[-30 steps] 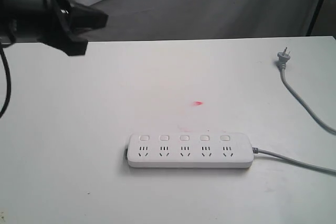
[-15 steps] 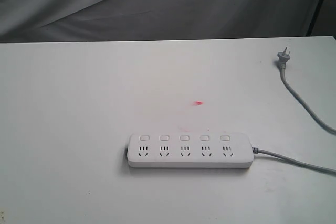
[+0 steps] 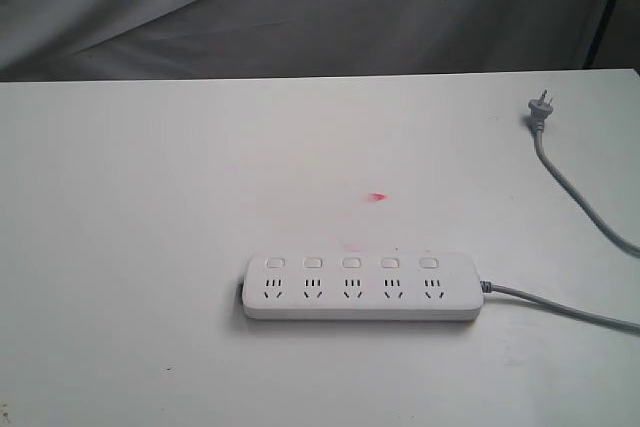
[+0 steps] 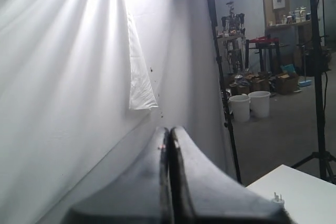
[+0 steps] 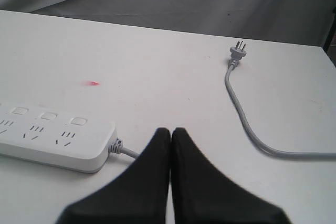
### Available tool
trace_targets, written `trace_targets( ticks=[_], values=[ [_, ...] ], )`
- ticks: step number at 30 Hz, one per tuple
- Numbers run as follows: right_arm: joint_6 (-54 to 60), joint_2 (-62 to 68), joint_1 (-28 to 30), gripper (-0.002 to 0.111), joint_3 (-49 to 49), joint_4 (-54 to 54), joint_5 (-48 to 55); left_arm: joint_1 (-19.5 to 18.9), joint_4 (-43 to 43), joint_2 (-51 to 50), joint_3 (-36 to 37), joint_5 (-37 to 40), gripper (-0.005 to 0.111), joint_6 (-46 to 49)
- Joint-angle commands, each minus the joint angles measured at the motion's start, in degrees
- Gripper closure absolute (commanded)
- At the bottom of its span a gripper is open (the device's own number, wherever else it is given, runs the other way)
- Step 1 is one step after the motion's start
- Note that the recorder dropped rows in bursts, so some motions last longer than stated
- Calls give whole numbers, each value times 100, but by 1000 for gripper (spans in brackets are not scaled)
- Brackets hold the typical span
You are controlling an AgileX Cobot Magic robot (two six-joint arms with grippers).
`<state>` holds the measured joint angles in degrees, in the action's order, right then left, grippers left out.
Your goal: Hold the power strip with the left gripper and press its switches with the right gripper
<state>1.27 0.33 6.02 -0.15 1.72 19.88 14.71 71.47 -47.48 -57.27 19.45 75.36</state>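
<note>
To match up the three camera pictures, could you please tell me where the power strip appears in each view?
Exterior view: the power strip lies in the lower middle of the picture.
Left wrist view: not in it.
Right wrist view: its right end shows, with three sockets and the start of the cord, cut by the picture's edge, beside the right gripper.
Shared landmark: the grey plug, in all three views.

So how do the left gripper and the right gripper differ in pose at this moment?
The left gripper faces the white curtain, with only a corner of the table in sight; the right gripper looks over that table. The power strip lies close before the right gripper; the left gripper's camera does not show it. Both are shut and hold nothing.
</note>
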Motion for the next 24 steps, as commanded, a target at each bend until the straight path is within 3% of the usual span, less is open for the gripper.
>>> trace_targets(
  ticks=[1,17,21,24],
  values=[
    [-6,-33,-19,108,15,53,-7,14,47,153,-34,-15,107,-30],
    [-6,-33,-19,108,15,53,-7,14,47,141,-34,-15,107,-12],
    [-6,-33,-19,108,15,53,-7,-206,47,218,-34,65,107,-12],
    [-6,-33,-19,108,15,53,-7,-602,47,468,-34,92,107,-12]
  ],
)
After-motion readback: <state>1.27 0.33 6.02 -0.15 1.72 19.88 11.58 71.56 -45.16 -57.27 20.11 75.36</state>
